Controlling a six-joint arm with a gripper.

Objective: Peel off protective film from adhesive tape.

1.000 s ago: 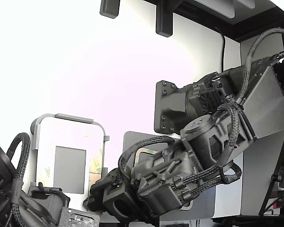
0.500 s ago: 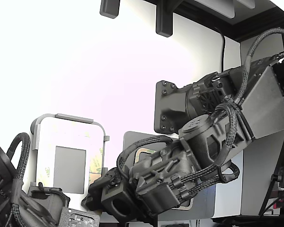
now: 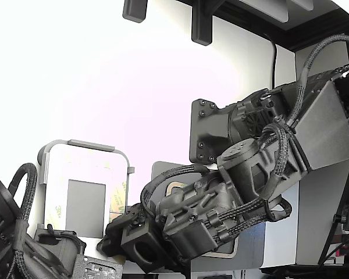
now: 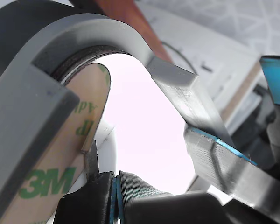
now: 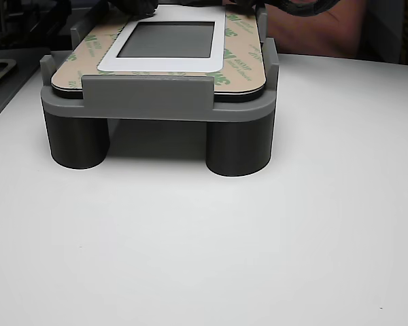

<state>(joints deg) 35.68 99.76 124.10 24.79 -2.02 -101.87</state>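
The white light panel (image 3: pixel 84 174) with its small grey rectangle (image 3: pixel 85 208) lies in a grey fixture (image 3: pixel 42 156). The pale-yellow protective film (image 3: pixel 117 204) runs along the panel's right edge in the exterior view. My gripper (image 3: pixel 109 243) is low at the panel's lower right corner. In the wrist view the gripper (image 4: pixel 115 193) has its blue-padded fingers (image 4: pixel 130 186) pressed together, and a raised edge of the film (image 4: pixel 86 148) meets their tip. A tan surface with green 3M print (image 4: pixel 46 182) lies beside it. The other view shows the panel (image 5: pixel 166 64) and the tan frame (image 5: pixel 75 58).
A second dark arm (image 3: pixel 41 250) sits at the panel's lower edge in the exterior view. A grey plate (image 3: pixel 253 244) lies under my arm. The fixture (image 5: pixel 146 102) stands on two round legs on a white table (image 5: pixel 204 244). Dark arm parts (image 5: pixel 132 5) show at its far end.
My gripper and wrist have shifted a little to the exterior view's left, closer to the panel's lower right corner. The panel and the second arm have not moved.
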